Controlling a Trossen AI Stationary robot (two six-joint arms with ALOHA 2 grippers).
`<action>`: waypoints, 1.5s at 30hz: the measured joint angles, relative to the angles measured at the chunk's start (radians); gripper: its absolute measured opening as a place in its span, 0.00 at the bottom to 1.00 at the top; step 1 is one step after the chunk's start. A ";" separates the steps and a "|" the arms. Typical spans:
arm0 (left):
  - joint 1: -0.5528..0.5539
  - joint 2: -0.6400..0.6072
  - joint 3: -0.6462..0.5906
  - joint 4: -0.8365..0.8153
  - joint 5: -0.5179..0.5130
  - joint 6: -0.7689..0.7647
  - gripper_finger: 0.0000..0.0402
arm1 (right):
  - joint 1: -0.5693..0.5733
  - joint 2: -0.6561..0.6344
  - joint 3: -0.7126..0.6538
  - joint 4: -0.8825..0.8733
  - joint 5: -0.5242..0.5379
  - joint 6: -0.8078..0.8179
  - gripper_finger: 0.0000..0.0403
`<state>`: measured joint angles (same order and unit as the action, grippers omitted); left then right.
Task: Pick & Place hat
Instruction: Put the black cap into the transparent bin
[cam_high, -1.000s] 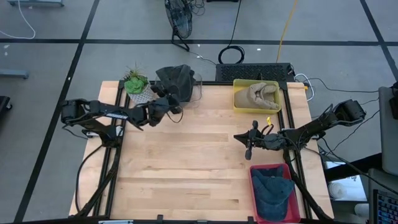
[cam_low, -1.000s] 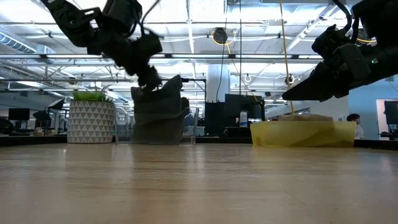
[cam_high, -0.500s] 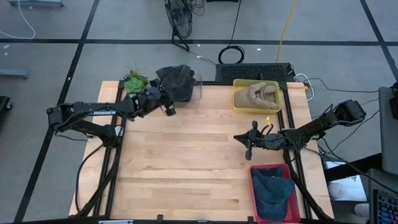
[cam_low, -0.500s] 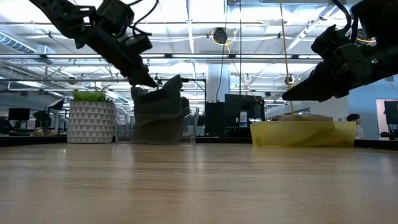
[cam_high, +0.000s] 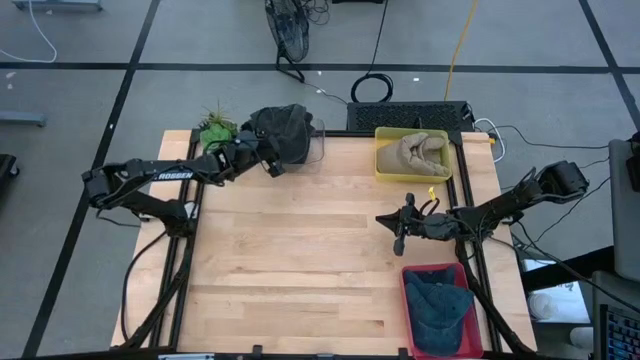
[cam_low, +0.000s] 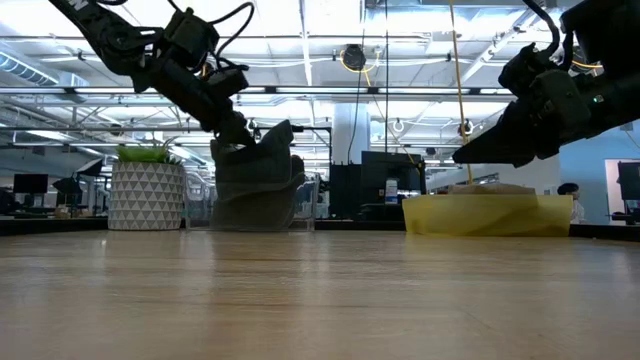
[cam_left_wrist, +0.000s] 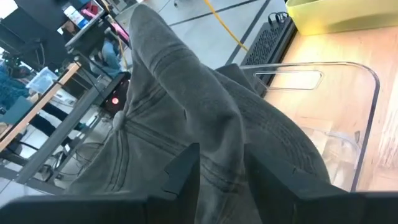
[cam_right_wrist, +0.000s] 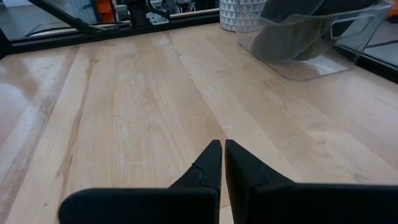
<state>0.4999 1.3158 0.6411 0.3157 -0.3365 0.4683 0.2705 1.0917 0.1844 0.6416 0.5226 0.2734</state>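
Observation:
A dark grey hat (cam_high: 287, 128) sits crumpled in a clear plastic bin (cam_high: 317, 142) at the table's far edge, its crown standing up above the bin's wall (cam_low: 256, 180). My left gripper (cam_high: 271, 163) is at the hat's near-left side. In the left wrist view it is open (cam_left_wrist: 222, 171), with one finger on each side of a raised fold of the hat (cam_left_wrist: 214, 118). My right gripper (cam_high: 399, 236) is shut and hangs above the table's right half, away from the hat (cam_right_wrist: 222, 152). My left gripper comes at the hat from the table's near-left side, slanting down, its open fingers (cam_left_wrist: 185, 169) straddling the raised fold (cam_left_wrist: 217, 134) on the hat's top. I cannot tell whether the fingers touch the cloth. The hat rests in the clear bin.
A potted plant (cam_high: 216, 133) stands just left of the clear bin, close to my left arm. A yellow bin (cam_high: 384, 160) with a tan hat (cam_high: 418, 152) is at the far right. A red bin (cam_high: 408, 300) with a blue hat (cam_high: 440, 312) is at the near right. Bare wood lies between.
My left gripper has moved toward the table's far edge and a little down, staying at the grey hat's near-left side. The hat and my right arm have kept still.

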 joint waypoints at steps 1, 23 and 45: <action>0.000 0.000 0.000 0.001 -0.002 0.000 0.34 | 0.001 0.000 0.000 -0.003 0.000 0.003 0.00; -0.013 0.028 0.000 -0.031 0.006 -0.025 0.05 | 0.006 0.000 0.000 -0.007 0.000 0.005 0.00; -0.118 0.027 0.000 -0.170 -0.107 0.114 0.07 | 0.006 0.000 0.000 -0.048 -0.001 0.033 0.00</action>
<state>0.3820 1.3426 0.6411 0.1455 -0.4438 0.5822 0.2768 1.0916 0.1844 0.5933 0.5218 0.3061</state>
